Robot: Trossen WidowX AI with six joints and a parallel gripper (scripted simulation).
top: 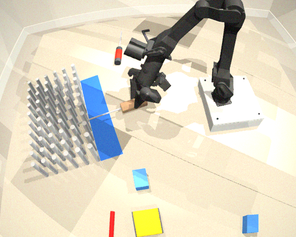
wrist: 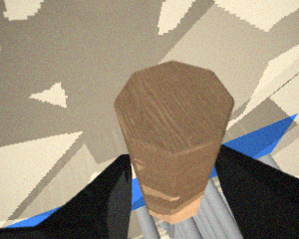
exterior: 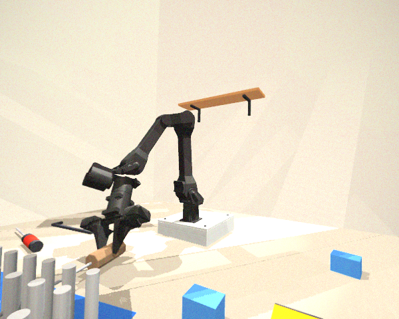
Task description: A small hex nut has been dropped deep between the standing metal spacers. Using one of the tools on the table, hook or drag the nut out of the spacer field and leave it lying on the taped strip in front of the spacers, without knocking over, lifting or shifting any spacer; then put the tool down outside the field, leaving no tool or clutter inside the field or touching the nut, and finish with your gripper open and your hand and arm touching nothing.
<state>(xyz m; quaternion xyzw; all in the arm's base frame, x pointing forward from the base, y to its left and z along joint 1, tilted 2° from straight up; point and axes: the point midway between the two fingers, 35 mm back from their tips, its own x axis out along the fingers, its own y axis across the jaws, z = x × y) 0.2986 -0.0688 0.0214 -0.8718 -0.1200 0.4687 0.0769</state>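
Observation:
My gripper is shut on the wooden handle of a hook tool, low over the table. Its thin metal rod runs across the blue taped strip, and its far end reaches in among the front rows of the standing grey spacers. The spacers all stand upright. The hex nut is hidden among them; I cannot see it in any view.
A red-handled screwdriver and a black Allen key lie behind the arm. A light blue block, a yellow square, a red stick and a blue block lie near the front. The white arm base stands at the right.

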